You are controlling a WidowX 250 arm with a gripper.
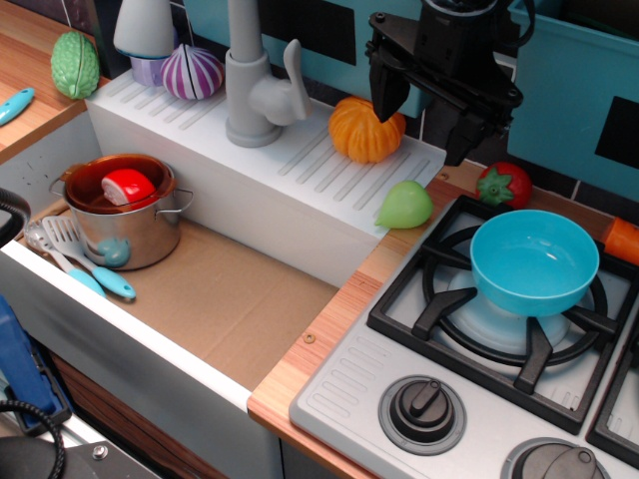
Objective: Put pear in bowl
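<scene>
Toy kitchen counter, viewed from above and read left to right. Wooden back-left corner: a ribbed green vegetable [76, 64] and a turquoise utensil handle [14, 105] at the left edge. Sunken sink [235, 299] with a brown floor: a steel pot [125, 212] holding a red-and-white piece [129, 188], with a spatula [82, 257] lying beside it. White ridged ledge [290, 190] behind the sink: a purple-and-white onion [192, 72], a grey tap [255, 85], an orange pumpkin [365, 130]. The pear [404, 205] lies on the ledge's front right corner, at the wooden strip, tip pointing left. The black gripper [429, 125] hangs above, between pumpkin and strawberry [504, 185], its jaws spread wide and empty, away from the pear. Stove [399, 339] at right: the bowl [534, 261] stands upright on the black burner grate, empty; two knobs line the front edge. Rear wall is tiled black, with turquoise bins in front of it
</scene>
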